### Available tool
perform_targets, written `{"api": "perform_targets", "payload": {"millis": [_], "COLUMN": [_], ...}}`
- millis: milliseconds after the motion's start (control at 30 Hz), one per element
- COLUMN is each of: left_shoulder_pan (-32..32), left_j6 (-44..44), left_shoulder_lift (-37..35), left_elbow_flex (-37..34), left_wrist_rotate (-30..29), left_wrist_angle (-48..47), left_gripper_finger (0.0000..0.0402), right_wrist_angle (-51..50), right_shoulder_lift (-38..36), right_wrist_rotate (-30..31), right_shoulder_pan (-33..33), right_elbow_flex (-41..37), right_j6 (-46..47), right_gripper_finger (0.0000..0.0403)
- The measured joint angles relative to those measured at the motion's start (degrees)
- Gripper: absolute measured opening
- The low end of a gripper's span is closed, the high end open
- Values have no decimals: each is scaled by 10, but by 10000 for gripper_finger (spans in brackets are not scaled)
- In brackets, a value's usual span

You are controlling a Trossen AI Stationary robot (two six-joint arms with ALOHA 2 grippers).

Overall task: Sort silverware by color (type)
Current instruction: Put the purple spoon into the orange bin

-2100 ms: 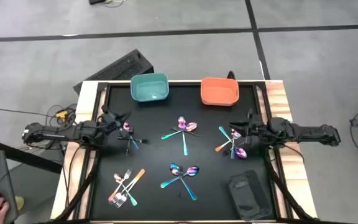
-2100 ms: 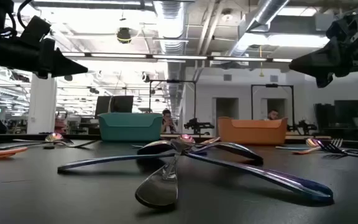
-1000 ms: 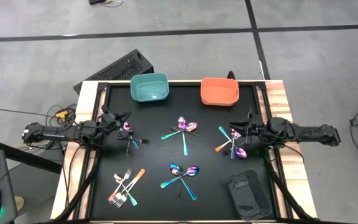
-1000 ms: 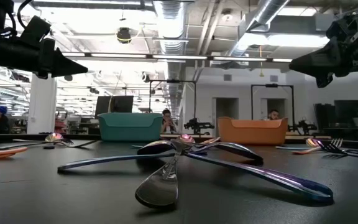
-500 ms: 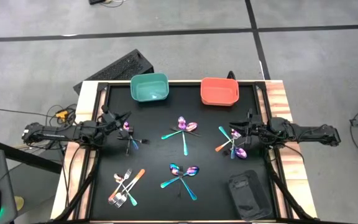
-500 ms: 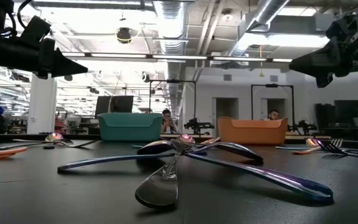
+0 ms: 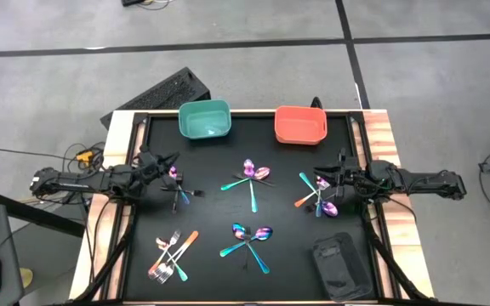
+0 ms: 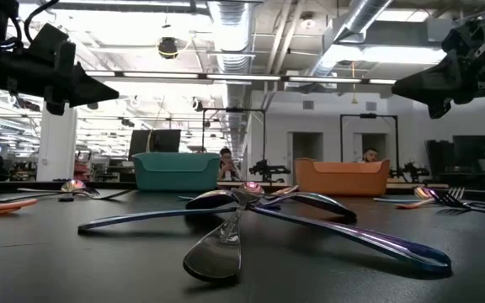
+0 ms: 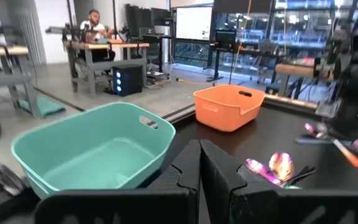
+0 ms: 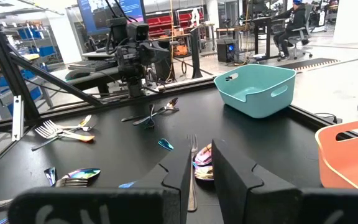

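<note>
- I am looking down at the black table (image 7: 219, 212), which is carrying everything.
- The left arm is reaching in from 9 o'clock; its left gripper (image 7: 170, 159) is hanging above the table with fingers (image 9: 188, 171) pressed together and nothing between them.
- The right arm is coming in from 3 o'clock; its right gripper (image 7: 322, 178) is hovering over a pile of cutlery, fingers (image 10: 180, 171) a narrow gap apart, and I am seeing nothing held between them.
- A dark flat object (image 7: 338, 266) is lying at about 5 o'clock.
- The teal bin (image 7: 205, 119) is sitting at 11 o'clock and the orange bin (image 7: 300, 124) at 1 o'clock, apart from each other.
- The silverware is lying in five loose clusters on the table: spoons crossing at the centre (image 7: 252, 176), spoons at 6 o'clock (image 7: 251, 238), forks with teal and orange handles at 7 o'clock (image 7: 172, 255), a cluster under the right gripper at 3 o'clock (image 7: 317, 195), and a small cluster just beside the left gripper at 9 o'clock (image 7: 179, 189).
</note>
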Motion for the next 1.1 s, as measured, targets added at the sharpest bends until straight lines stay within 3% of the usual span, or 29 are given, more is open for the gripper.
{"api": "perform_targets", "payload": {"millis": [167, 333, 533, 800, 1100], "left_shoulder_pan": [11, 16, 16, 16, 17], "left_j6": [33, 11, 4, 42, 15], "left_shoulder_lift": [0, 0, 0, 0, 0], "left_elbow_flex": [0, -3, -3, -3, -4], "left_wrist_rotate": [-6, -1, -4, -4, -1], "left_wrist_angle": [10, 11, 11, 12, 13], "left_gripper_finger": [0, 0, 0, 0, 0], "right_wrist_angle": [5, 32, 66, 73, 104], "right_shoulder_lift": [0, 0, 0, 0, 10], "right_wrist_rotate": [9, 18, 19, 23, 23], "right_shoulder_pan": [-3, -10, -13, -19, -45], "right_elbow_flex": [0, -3, -3, -3, -1], "right_j6": [-50, -109, -19, -54, 41], "right_gripper_finger": [87, 87, 87, 87, 87]}}
